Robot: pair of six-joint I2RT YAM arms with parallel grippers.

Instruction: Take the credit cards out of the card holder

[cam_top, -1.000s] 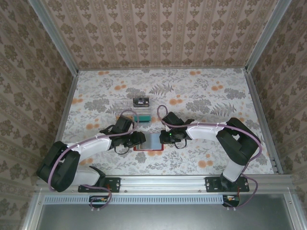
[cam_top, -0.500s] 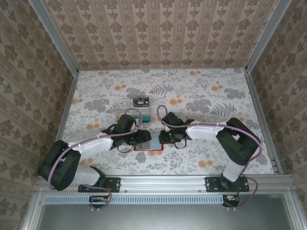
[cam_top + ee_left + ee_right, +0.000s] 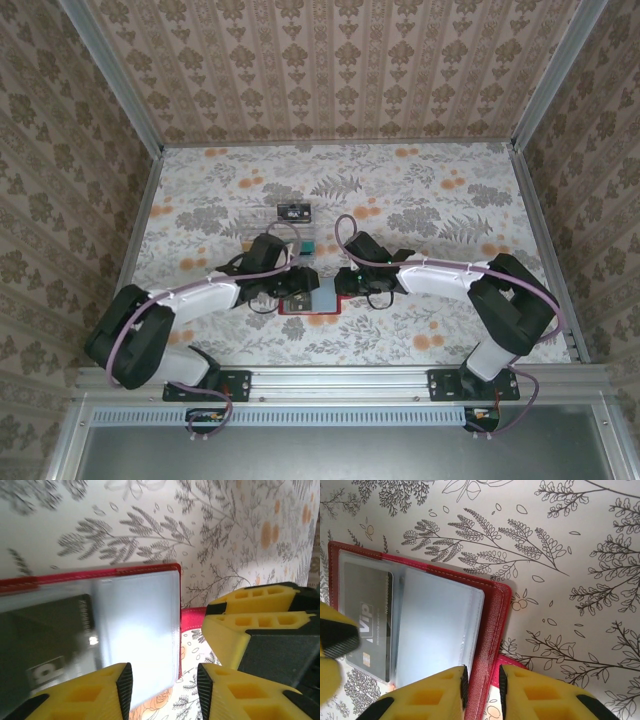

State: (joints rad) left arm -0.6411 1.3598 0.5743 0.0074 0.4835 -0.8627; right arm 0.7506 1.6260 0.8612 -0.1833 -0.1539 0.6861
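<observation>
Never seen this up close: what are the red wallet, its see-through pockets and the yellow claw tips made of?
The card holder looks like red leather or imitation: grained skin, stitched edge. Its pockets seem clear glossy plastic: glare, a dark card showing through. The claw fingertips look matte plastic with hollow cells.

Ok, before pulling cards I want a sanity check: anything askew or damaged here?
Nothing stands out. The card holder lies open and flat on the table, with a dark card tucked inside. No damage is visible.
</observation>
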